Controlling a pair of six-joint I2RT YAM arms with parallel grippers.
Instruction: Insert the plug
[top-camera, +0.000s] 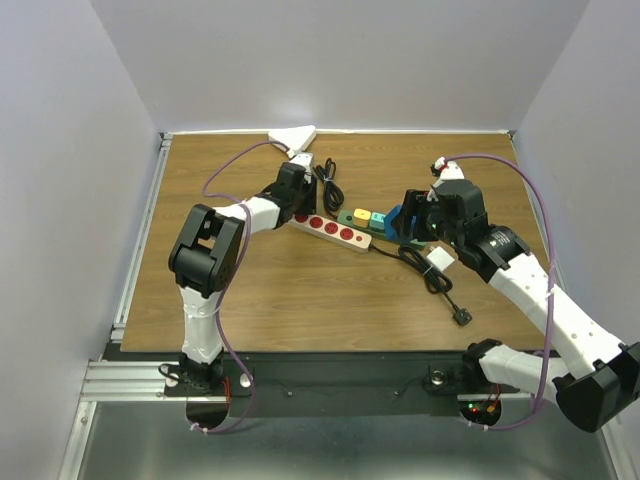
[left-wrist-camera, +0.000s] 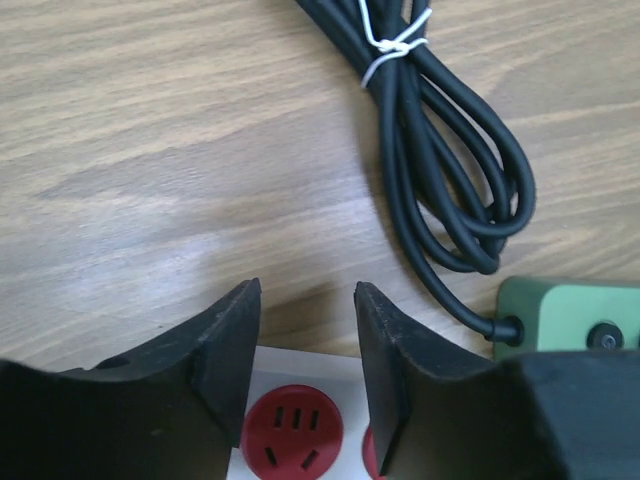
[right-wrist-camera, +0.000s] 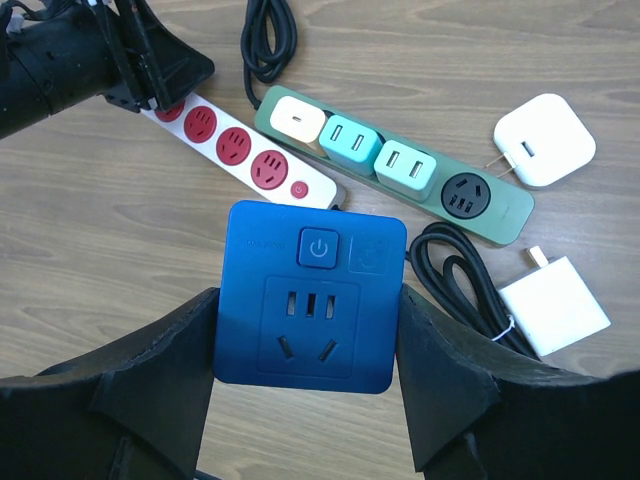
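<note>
Found a wooden table (top-camera: 200, 290) under both arms, with two power strips lying across its middle. Traced the white strip (right-wrist-camera: 240, 150) on a slant, long axis running from the left gripper (left-wrist-camera: 305, 290) at one end to a switch end nearest the right arm. Noted the green strip (right-wrist-camera: 510, 208) just behind it, the two meeting or nearly meeting near that switch end, and carrying three small adapters plus one free black socket (right-wrist-camera: 465, 193).

Saw the right gripper (right-wrist-camera: 308, 330) clamped on the blue plug (right-wrist-camera: 310, 290), one finger on each side and the socket face turned up to the wrist camera. Could not see the pins, presumably on the hidden underside. Placed the plug above the table, just short of both strips, with the white strip's sockets ahead of it and to its left.

Saw the left gripper's jaws parted, nothing pinched between them, tips poised over the white strip beside a red socket (left-wrist-camera: 293, 432). Could not tell whether they pressed on it.

Judged the right arm the one to make the insertion, carrying the plug forward and leftward along the white strip's axis to a free red socket, pins squared to the slots. Took the left hand's place as steadying only.

Noted a coiled black cable (left-wrist-camera: 440, 170) and two loose white chargers (right-wrist-camera: 545, 140) nearby, clear of that path.
</note>
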